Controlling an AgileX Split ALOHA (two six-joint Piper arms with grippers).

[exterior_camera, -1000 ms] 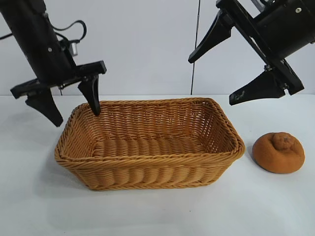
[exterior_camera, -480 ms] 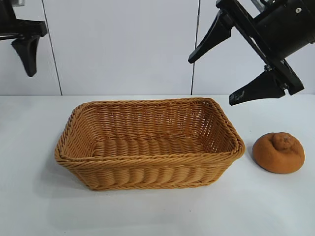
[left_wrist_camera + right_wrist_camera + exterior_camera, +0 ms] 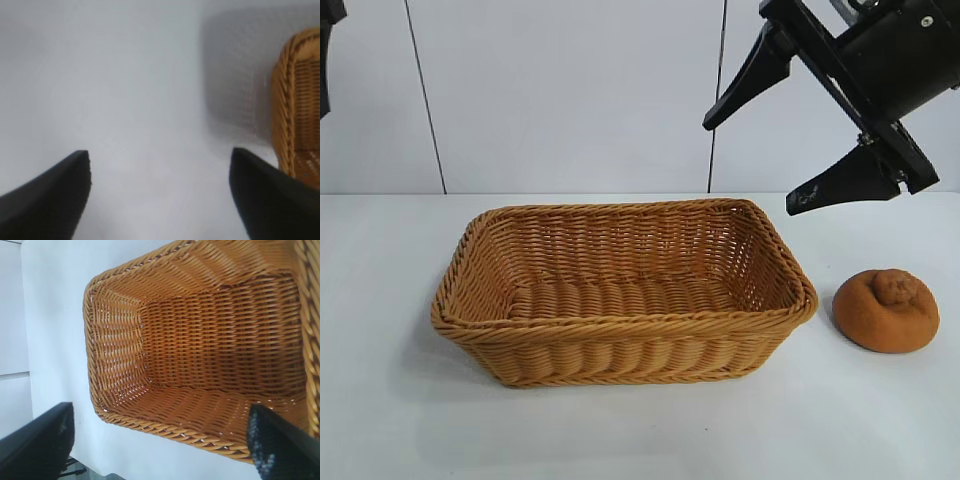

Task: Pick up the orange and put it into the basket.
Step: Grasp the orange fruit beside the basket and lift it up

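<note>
On the far left, the left gripper (image 3: 160,175) is raised almost out of the exterior view, fingers spread wide over bare table (image 3: 380,400), basket rim just off to one side. Middle of the table: one basket (image 3: 620,345), nothing in it. Up top right, the right gripper (image 3: 755,160) hangs tilted above the basket's right end, jaws wide apart, holding nothing. One orange (image 3: 886,310) sits on the table just right of the basket, well below those jaws and a bit right of them.

I see a lab-like test bench: a plain white table (image 3: 620,440) against bare white wall panels (image 3: 570,90).
</note>
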